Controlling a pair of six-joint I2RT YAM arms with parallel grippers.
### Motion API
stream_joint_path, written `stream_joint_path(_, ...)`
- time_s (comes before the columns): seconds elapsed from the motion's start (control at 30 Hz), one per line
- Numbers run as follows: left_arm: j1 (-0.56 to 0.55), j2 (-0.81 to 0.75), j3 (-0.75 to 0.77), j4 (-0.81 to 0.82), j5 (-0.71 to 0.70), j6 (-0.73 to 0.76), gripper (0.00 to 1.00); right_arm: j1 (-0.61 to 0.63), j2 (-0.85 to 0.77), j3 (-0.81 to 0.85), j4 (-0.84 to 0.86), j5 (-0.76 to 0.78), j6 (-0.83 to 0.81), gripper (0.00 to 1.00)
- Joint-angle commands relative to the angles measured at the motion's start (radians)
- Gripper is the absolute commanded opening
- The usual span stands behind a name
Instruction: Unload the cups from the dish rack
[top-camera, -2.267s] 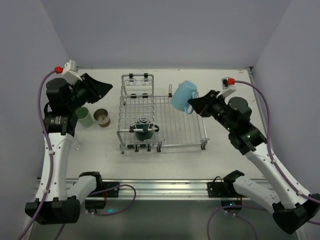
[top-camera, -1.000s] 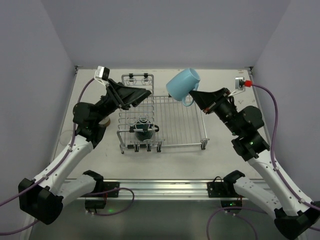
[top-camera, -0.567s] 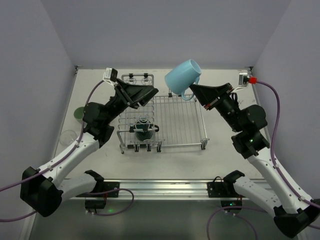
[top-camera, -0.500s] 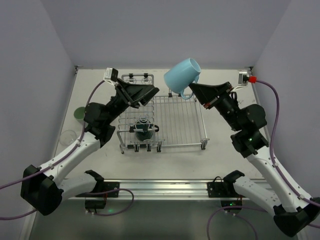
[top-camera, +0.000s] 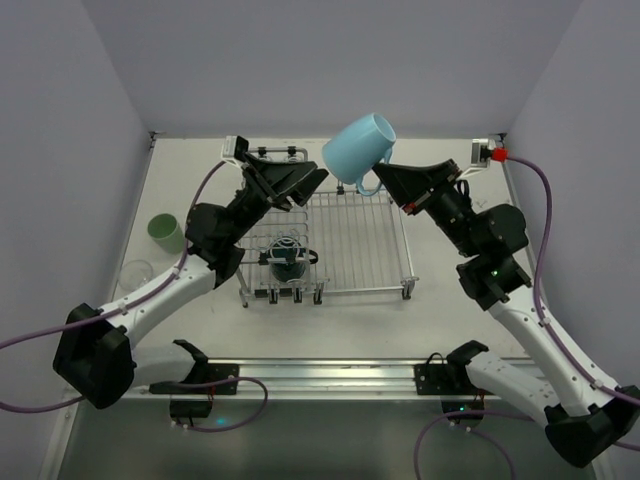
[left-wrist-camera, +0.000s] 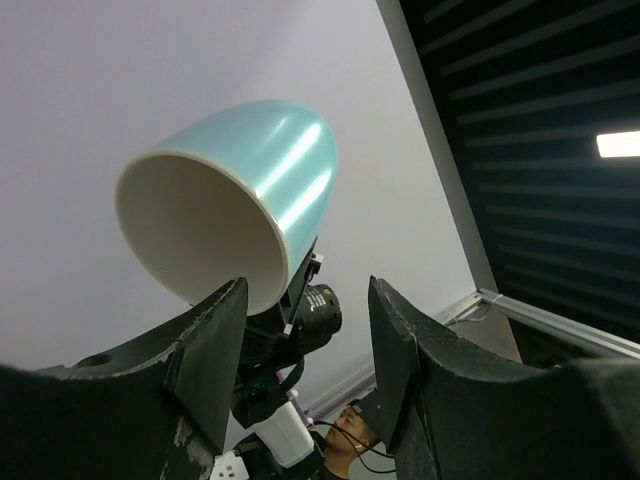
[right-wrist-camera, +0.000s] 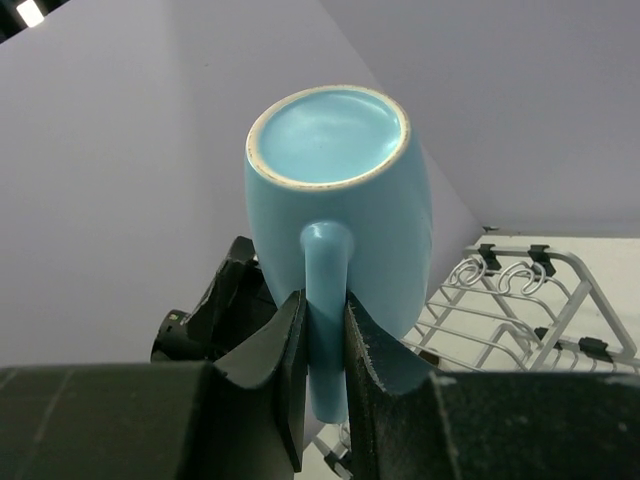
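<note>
Blue mug (top-camera: 358, 148): up in the air over the far edge of the dish rack (top-camera: 350, 235), tilted, mouth turned left. Your right gripper (right-wrist-camera: 322, 305) pinches its handle, one finger tight on each side. Your left gripper (left-wrist-camera: 305, 300) hangs just beside the mug's mouth, jaws partway apart, holding nothing.

Rack, near-left section: one dark teal cup (top-camera: 288, 263).

Table (top-camera: 350, 320), left of the rack: pale green cup (top-camera: 166, 233), and a clear glass (top-camera: 137, 272) nearer you. Your left arm crosses between them and the rack.

Left wrist view gives you the mug's pale inside, empty. Right wrist view gives its base and handle, with rack loops behind.
</note>
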Motion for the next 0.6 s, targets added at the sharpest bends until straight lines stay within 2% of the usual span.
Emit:
stream_joint_path(0.0, -0.007, 0.014, 0.034, 0.126, -0.040, -0.027, 0.56, 0.001, -0.003, 0.076, 0.168, -0.006, 0.017, 0.00)
stream_joint_path(0.33, -0.012, 0.065, 0.026, 0.235, -0.065, -0.080, 0.56, 0.002, 0.006, 0.064, 0.196, -0.025, 0.032, 0.00)
stream_joint_path(0.57, -0.013, 0.085, 0.047, 0.229, -0.077, -0.075, 0.56, 0.002, 0.017, 0.070, 0.202, -0.039, 0.040, 0.00)
